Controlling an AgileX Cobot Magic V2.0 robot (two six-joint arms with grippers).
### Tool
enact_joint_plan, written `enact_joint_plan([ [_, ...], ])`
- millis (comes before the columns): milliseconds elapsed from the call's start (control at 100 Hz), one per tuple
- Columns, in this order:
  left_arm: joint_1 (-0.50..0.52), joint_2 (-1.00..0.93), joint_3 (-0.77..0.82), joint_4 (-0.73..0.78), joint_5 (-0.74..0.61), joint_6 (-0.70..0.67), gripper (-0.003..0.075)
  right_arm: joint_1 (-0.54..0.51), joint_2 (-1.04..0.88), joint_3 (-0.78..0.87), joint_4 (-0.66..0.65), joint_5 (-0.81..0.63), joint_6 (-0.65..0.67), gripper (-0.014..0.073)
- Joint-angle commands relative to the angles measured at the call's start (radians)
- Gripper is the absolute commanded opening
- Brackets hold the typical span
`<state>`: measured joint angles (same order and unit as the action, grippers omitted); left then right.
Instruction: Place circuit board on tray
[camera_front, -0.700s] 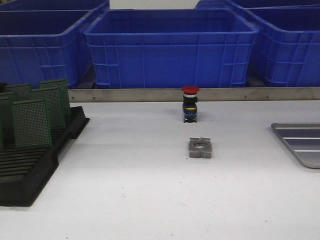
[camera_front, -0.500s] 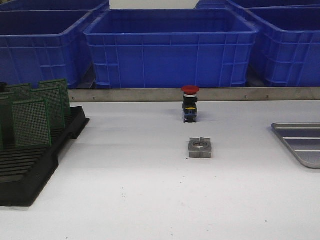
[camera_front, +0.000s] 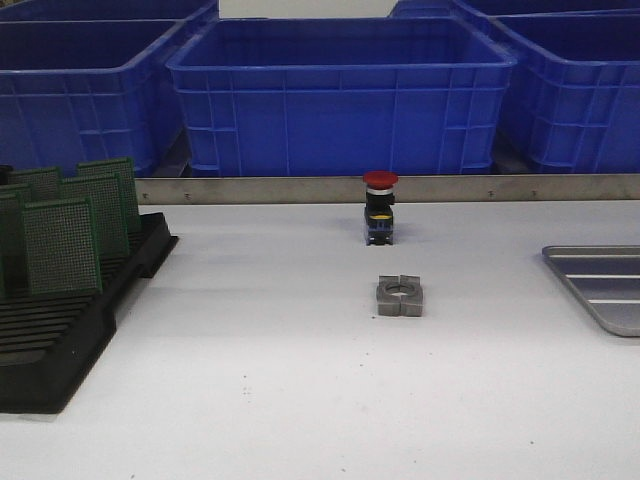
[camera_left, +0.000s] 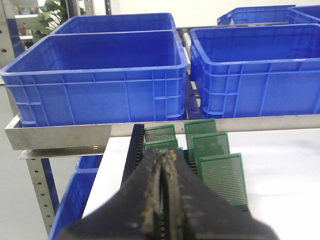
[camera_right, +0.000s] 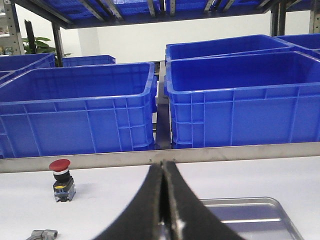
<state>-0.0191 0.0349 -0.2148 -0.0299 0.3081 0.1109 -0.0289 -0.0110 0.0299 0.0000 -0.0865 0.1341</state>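
Note:
Several green circuit boards (camera_front: 62, 245) stand upright in a black slotted rack (camera_front: 50, 350) at the table's left; the left wrist view shows the same boards (camera_left: 220, 172) beyond my fingertips. My left gripper (camera_left: 162, 156) is shut and empty, poised short of the rack (camera_left: 136, 145). The silver-grey tray (camera_front: 600, 285) lies at the table's right edge with nothing on it. My right gripper (camera_right: 164, 165) is shut and empty, just short of the tray (camera_right: 250, 215). Neither gripper shows in the front view.
A red-capped push button (camera_front: 380, 208) stands mid-table near the back, and a grey metal clamp block (camera_front: 401, 296) lies in front of it. Big blue crates (camera_front: 340, 90) sit behind a metal rail (camera_front: 390, 188) along the table's far edge.

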Motion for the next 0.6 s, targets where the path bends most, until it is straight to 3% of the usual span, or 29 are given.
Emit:
enact_joint_plan([
  [0,0.003,0.093,-0.153,-0.019,0.054,-0.012,-0.0019,0.003,-0.017,0.004,0.000,-0.082,-0.005,-0.0067],
  [340,0.003,0.496,-0.570,-0.019,0.421,0.030,-0.0019,0.003,-0.017,0.004,0.000,-0.082,-0.005,-0.0067],
  [590,0.003,0.698,-0.643,-0.015,0.450,0.053,-0.0018,0.003,-0.017,0.004,0.000,-0.082,-0.005,-0.0067],
])
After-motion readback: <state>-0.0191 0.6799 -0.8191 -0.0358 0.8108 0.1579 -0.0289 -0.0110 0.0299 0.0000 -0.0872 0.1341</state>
